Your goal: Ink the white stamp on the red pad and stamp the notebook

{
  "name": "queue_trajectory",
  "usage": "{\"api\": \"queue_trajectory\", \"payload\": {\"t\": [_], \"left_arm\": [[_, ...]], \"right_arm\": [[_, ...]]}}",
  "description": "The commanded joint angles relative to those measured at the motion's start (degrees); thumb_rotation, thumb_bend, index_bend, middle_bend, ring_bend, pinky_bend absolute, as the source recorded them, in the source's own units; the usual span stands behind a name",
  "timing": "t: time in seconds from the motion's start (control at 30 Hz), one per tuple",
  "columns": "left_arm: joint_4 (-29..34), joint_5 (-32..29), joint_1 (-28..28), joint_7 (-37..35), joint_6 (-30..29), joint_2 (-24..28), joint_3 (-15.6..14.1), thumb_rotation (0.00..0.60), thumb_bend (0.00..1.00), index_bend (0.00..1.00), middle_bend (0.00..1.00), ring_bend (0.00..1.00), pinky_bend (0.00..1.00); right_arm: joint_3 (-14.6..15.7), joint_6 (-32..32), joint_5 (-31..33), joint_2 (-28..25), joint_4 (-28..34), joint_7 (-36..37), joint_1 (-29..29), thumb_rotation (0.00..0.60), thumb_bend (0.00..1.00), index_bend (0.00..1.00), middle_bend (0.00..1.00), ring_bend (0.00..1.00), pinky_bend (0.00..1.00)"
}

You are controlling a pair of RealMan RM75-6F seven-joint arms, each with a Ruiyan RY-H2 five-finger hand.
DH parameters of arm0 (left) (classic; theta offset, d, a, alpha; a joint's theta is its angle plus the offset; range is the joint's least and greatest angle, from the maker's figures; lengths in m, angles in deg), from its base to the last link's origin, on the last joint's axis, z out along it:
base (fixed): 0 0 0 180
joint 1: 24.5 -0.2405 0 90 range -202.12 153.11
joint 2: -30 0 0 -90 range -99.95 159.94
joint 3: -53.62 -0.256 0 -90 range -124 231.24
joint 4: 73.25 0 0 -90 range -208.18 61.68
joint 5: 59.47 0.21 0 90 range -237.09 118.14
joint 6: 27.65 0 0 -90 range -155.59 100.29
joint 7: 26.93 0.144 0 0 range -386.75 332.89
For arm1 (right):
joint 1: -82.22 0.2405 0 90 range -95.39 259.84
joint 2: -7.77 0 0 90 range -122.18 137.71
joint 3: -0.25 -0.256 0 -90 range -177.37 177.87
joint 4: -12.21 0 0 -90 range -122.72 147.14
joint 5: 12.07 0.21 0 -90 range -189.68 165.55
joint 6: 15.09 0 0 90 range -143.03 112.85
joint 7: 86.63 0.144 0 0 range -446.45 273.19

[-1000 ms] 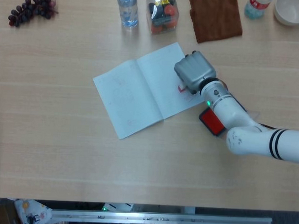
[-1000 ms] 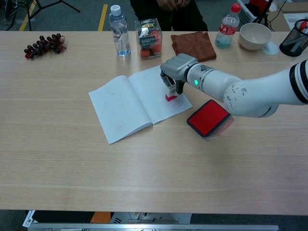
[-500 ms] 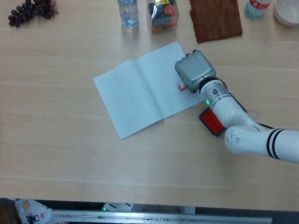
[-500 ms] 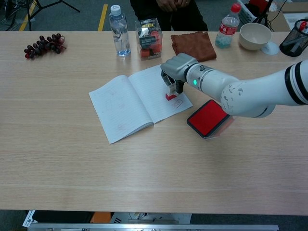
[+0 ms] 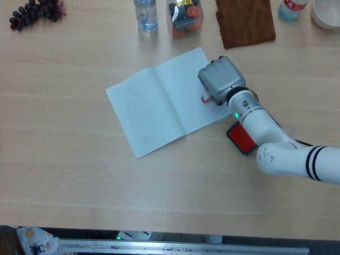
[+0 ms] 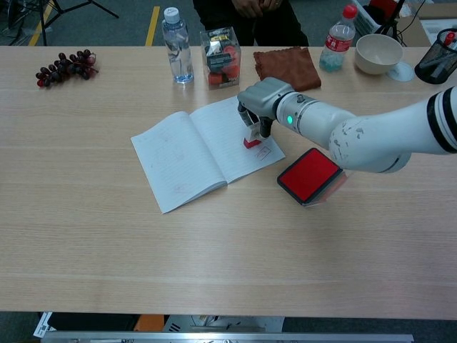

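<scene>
An open notebook (image 5: 151, 110) (image 6: 187, 151) lies mid-table. My right hand (image 5: 221, 80) (image 6: 262, 101) is over the notebook's right page and grips the white stamp (image 6: 251, 133), whose red base (image 5: 205, 98) touches or hovers just above the page. A faint red print (image 6: 263, 151) shows on the page just in front of the stamp. The red ink pad (image 5: 241, 138) (image 6: 310, 175) lies open to the right of the notebook, partly hidden under my forearm in the head view. No view shows my left hand.
Along the far edge stand a water bottle (image 6: 176, 45), a clear box of small items (image 6: 221, 58), a brown cloth (image 6: 287, 67), a second bottle (image 6: 337, 30) and a white bowl (image 6: 379, 53). Grapes (image 6: 66, 66) lie far left. A black pen holder (image 6: 437, 65) is far right.
My right hand with the stamp has shifted slightly left and towards the far side on the right page. Nothing else moved.
</scene>
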Motion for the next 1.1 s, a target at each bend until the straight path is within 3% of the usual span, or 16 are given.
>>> {"api": "queue_trajectory", "payload": {"t": [0.03, 0.27, 0.5, 1.1], "left_arm": [[0.1, 0.1, 0.0, 0.0, 0.0, 0.1, 0.0, 0.6, 0.31, 0.2, 0.13, 0.18, 0.22], [0.6, 0.5, 0.0, 0.1, -0.2, 0.2, -0.1, 0.6, 0.31, 0.2, 0.13, 0.18, 0.22], [0.9, 1.2, 0.2, 0.4, 0.0, -0.1, -0.3, 0.6, 0.31, 0.2, 0.13, 0.18, 0.22], [1.5, 1.2, 0.5, 1.7, 0.6, -0.3, -0.7, 0.6, 0.31, 0.2, 0.13, 0.18, 0.22]], "right_arm": [[-0.9, 1.0, -1.0, -2.7, 3.2, 1.3, -0.5, 0.6, 0.35, 0.77, 0.53, 0.35, 0.32], [-1.0, 4.2, -2.9, -10.2, 11.0, 3.4, -2.8, 0.6, 0.35, 0.77, 0.53, 0.35, 0.32], [1.5, 5.7, -4.5, -15.9, 14.5, 4.1, -5.5, 0.6, 0.35, 0.77, 0.53, 0.35, 0.32], [4.6, 4.4, -5.2, -14.8, 10.9, 3.3, -7.7, 0.6, 0.35, 0.77, 0.53, 0.35, 0.32]]}}
